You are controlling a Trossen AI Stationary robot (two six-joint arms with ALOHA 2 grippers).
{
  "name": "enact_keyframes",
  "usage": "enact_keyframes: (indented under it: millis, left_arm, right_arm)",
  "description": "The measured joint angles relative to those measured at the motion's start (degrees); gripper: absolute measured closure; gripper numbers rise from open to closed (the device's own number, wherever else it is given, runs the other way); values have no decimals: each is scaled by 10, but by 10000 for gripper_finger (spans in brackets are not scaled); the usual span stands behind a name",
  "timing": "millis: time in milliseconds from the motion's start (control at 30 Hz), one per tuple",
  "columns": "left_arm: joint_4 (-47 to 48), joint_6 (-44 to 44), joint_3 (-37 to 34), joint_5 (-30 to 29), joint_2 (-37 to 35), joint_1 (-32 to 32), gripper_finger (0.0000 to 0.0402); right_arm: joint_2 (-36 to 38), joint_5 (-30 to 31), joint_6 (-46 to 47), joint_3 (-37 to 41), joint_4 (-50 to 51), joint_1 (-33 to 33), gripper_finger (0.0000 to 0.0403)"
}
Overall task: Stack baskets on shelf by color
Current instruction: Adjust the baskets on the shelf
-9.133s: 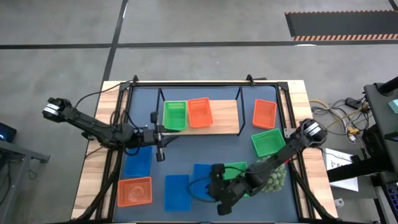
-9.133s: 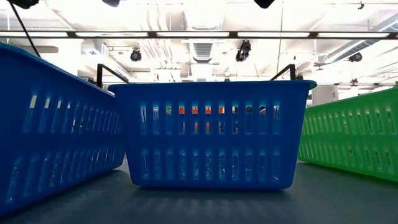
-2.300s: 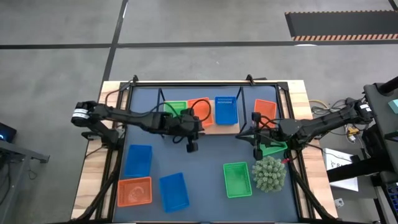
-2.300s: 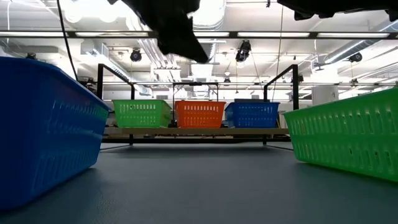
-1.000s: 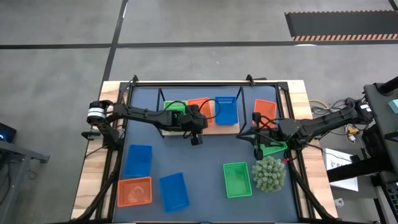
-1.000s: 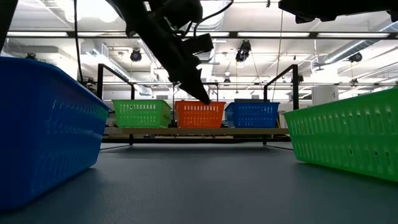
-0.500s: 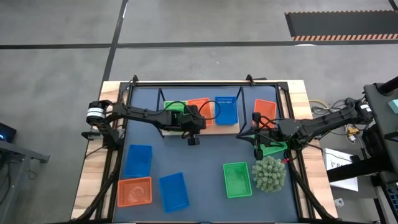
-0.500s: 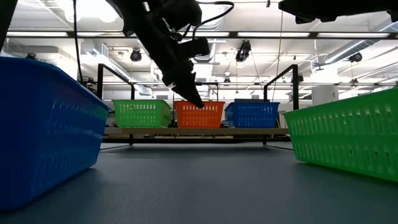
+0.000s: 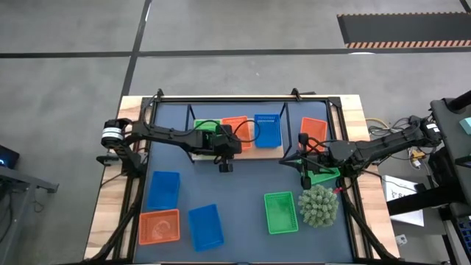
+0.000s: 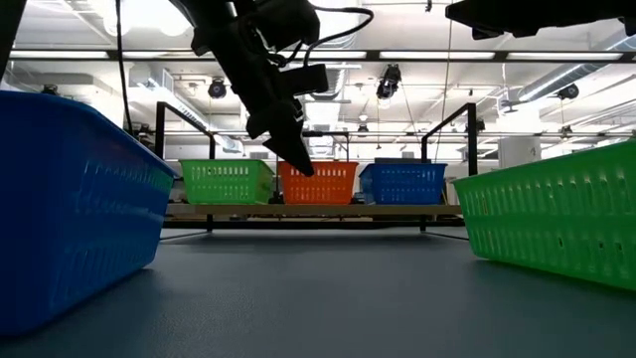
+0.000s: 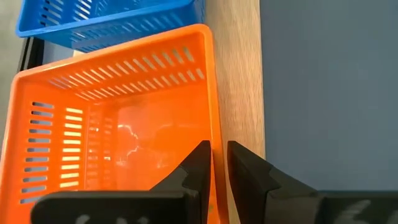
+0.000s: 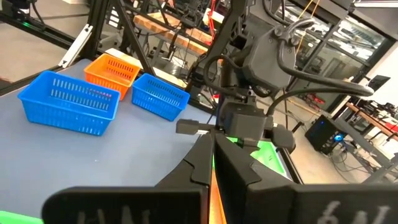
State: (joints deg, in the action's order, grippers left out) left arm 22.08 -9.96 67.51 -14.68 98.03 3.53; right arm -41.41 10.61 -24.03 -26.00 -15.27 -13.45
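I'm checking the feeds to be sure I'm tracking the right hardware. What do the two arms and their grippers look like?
Both arms are dark, slim and jointed, each with a light silver-white collar near its base and thin black cables looping alongside. The left gripper ends in two flat, black, matte fingers that taper to blunt tips. The right gripper has matching black fingers. No labels or markings are readable.

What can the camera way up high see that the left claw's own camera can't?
Only the high view shows the spiky plant ball, the green basket on the shelf, the loose baskets on the mat, and the right claw. Only the left wrist view shows the left claw nearly closed astride the orange basket's wall. Both show that basket, the blue basket beside it, and the shelf.
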Motion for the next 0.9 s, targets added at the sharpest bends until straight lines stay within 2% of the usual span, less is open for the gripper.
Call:
enact_keyframes:
  millis: [900]
  left_arm:
    - [16, 7, -2, -7, -6, 0, 364]
  right_arm:
    - [0, 0, 0, 0, 0, 0, 394]
